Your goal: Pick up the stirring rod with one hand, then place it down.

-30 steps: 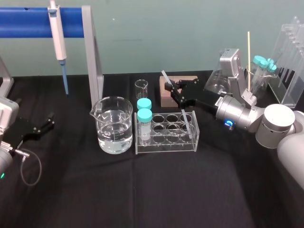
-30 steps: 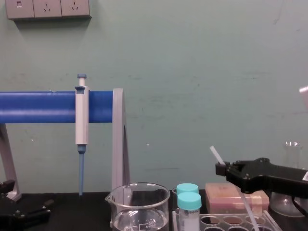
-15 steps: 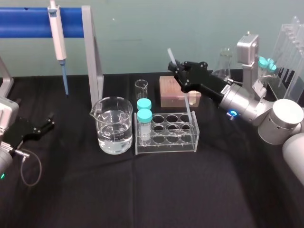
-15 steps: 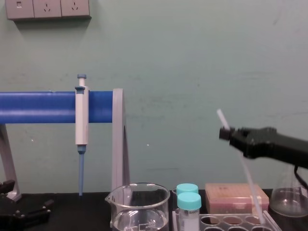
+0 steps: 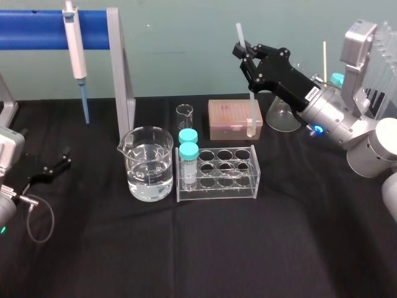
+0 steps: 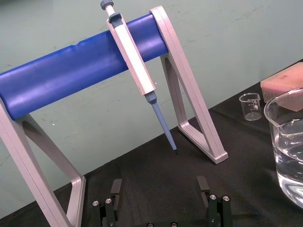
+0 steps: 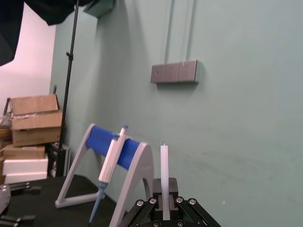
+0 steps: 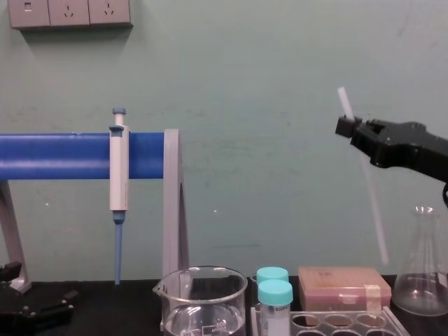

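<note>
The head camera is looking down on the black-clothed counter (image 5: 217, 254); the chest camera is facing level toward the green wall (image 8: 280, 70). Wrist cameras are peering closely past the black left hand (image 6: 158, 191) and black right hand (image 7: 164, 209); all four are sharing the blue cylindrical bar (image 8: 56, 155).

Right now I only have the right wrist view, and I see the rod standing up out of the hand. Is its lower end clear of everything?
Observer: Yes. In the chest view the stirring rod hangs in the air from the right hand, with its lower tip above the top of the pink box.
Operator: Is it hanging straight?
Observer: No, it is tilted. The top end leans toward the robot's left and the lower end toward its right.
Operator: Is it near the tube rack?
Observer: In the head view the rod shows over the pink box, beyond the tube rack, not in any of its holes.
Operator: And the other arm?
Observer: The left hand is parked open at the robot's left, apart from the beaker.
</note>
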`<state>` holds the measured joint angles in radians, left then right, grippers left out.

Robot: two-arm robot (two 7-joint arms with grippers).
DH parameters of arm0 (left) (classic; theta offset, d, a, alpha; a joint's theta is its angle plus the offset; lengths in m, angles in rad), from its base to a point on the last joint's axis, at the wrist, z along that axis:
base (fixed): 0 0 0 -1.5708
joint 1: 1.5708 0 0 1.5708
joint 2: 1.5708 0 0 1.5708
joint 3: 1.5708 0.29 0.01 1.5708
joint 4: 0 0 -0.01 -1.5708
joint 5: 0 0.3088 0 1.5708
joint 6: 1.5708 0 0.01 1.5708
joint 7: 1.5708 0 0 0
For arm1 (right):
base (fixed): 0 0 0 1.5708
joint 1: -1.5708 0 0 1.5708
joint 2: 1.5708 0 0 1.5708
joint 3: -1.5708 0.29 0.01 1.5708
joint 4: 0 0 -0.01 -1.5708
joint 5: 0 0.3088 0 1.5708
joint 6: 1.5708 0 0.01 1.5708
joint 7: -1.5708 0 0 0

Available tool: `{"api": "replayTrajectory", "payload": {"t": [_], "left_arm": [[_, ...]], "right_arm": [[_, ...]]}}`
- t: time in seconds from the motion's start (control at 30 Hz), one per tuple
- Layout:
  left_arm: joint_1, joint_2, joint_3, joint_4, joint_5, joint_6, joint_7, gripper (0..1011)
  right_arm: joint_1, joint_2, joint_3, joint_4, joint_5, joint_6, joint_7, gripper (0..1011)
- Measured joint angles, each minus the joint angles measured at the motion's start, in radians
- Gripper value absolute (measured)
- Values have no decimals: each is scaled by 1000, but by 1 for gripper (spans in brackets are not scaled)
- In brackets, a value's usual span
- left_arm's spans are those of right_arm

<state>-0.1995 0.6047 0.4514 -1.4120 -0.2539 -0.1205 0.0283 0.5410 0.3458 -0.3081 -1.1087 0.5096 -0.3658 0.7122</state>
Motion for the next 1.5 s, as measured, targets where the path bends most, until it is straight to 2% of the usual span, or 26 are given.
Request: {"api": "replayTrajectory", "payload": {"t": [0.13, 0.37, 0.67, 1.1, 1.27, 1.5], "left_arm": [[0, 0, 0, 0, 0, 0, 0, 1000], [0, 0, 0, 0, 0, 0, 0, 1000], [0, 0, 0, 0, 0, 0, 0, 1000], [0, 0, 0, 0, 0, 0, 0, 1000], [0, 0, 0, 0, 0, 0, 0, 1000], [0, 0, 0, 0, 0, 0, 0, 1000]], "right_arm": [[-24, 5, 7, -35, -9, -24, -21, 67], [-110, 3, 38, -129, -77, -97, -119, 67], [-218, -18, 85, -223, -157, -148, -228, 67], [-310, -56, 128, -291, -221, -119, -307, 67], [-323, -67, 139, -298, -238, -103, -324, 67], [-322, -66, 138, -298, -237, -103, -324, 66]]}}
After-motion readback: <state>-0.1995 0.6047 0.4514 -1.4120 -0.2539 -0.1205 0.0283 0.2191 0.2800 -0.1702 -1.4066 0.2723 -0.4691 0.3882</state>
